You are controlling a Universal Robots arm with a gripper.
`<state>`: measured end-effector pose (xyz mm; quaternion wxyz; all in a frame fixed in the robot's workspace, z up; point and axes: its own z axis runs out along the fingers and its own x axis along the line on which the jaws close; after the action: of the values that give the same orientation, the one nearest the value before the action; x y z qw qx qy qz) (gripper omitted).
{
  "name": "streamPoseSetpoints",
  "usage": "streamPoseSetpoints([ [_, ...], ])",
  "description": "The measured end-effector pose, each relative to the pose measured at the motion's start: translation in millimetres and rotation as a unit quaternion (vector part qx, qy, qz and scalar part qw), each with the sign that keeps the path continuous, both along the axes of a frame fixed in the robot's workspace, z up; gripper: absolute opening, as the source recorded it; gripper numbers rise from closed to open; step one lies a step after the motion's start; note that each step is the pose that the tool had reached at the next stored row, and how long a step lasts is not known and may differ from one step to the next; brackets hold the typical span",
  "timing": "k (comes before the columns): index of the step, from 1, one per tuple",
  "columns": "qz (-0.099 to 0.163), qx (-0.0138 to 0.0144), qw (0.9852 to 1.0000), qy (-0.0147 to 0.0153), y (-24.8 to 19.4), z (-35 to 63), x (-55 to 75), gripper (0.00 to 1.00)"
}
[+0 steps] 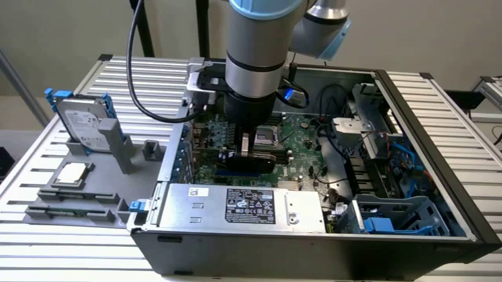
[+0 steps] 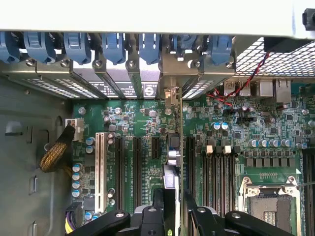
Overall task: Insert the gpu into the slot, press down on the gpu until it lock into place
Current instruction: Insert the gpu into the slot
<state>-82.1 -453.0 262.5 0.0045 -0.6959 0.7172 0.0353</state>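
Slatted table [image 1: 47, 258], ext. view's left part: grey fixture plate [image 1: 110, 176] w/ a blue-railed HDD [image 1: 82, 124] standing at its far end. A bare CPU chip [image 1: 72, 173] lies flat nearer the front, and two long grey holders [image 1: 70, 202] sit at the plate's near edge.

Open PC case [image 1: 314, 258] takes up the table's middle and right. A silver labelled PSU [image 1: 243, 205] lies along the case's near wall, w/ the green mobo [image 1: 302, 141] behind it.

The arm [image 1: 255, 53] comes straight down into the case. Gripper [image 1: 249, 155] is low over the mobo, fingers closed on the gpu [image 1: 259, 163], a black card held on edge. The card sits directly above a short visible bit of the blue slot [image 1: 234, 174], just behind the PSU. Can't tell if it's seated or only resting on the slot.

Toward the ext. view's right of the gripper is the CPU socket [image 1: 271, 136], just beside it. Further along are loose cables, then a blue drive cage [image 1: 396, 220] in the case's near right corner.

Wrist cam: gripper [image 2: 173, 195] w/ black fingers [image 2: 158, 206] clamped either side of the gpu [image 2: 171, 179], seen edge-on. The card runs toward the case's rear wall, its metal end under the row of blue retention clips [image 2: 115, 46]. It stands between the white PCI slot [image 2: 101, 169] w/ its black neighbours and the bank of memory slots [image 2: 216, 172]. The CPU socket [image 2: 268, 199] lies beyond the memory slots. A yellow braided cable [image 2: 56, 150] lies at the mobo edge beyond the white slot.
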Motion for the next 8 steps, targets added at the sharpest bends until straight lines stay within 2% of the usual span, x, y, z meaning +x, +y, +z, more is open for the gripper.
streamPoseSetpoints([
  [8, 0.003, 0.0001, 1.0000, -0.0001, 1.3, -0.4, 0.0, 0.26],
])
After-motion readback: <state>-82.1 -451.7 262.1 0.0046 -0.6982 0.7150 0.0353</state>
